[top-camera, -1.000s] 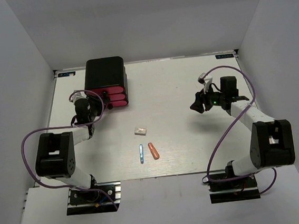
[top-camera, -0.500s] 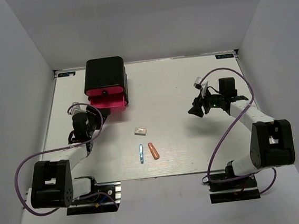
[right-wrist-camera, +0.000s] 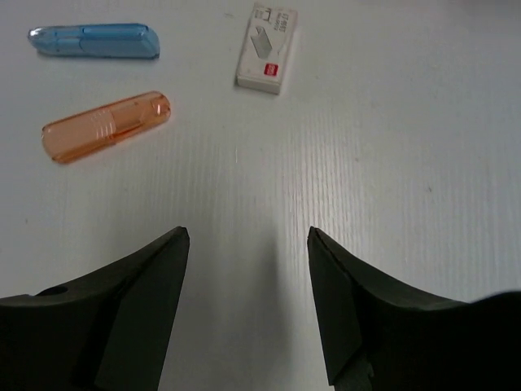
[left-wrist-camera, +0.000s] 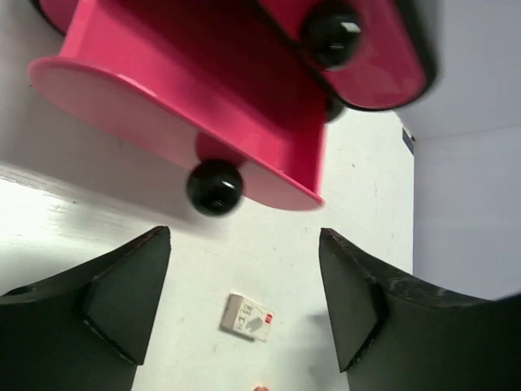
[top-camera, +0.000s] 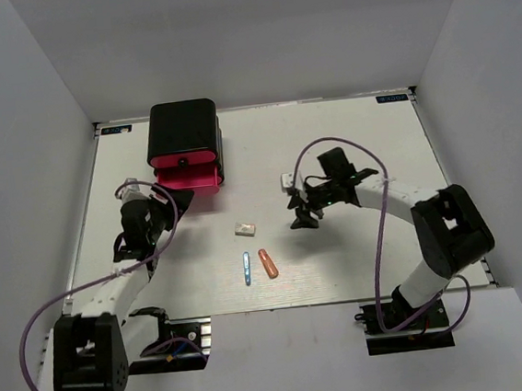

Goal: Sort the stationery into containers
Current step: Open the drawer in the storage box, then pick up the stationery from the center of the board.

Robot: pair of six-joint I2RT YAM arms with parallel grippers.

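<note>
Before the rounded black box (top-camera: 182, 134), its middle glossy pink drawer (left-wrist-camera: 203, 106) pulled out, lie one white eraser block (top-camera: 244, 227), one translucent blue pen (top-camera: 247, 268) and one stubby orange marker (top-camera: 268, 262); left gripper (left-wrist-camera: 244, 281) and right gripper (right-wrist-camera: 248, 301) both gape wide, empty.

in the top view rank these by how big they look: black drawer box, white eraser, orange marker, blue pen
1. black drawer box, largest by far
2. orange marker and white eraser: too close to rank
3. blue pen: about as long as the marker, but the thinnest
</note>
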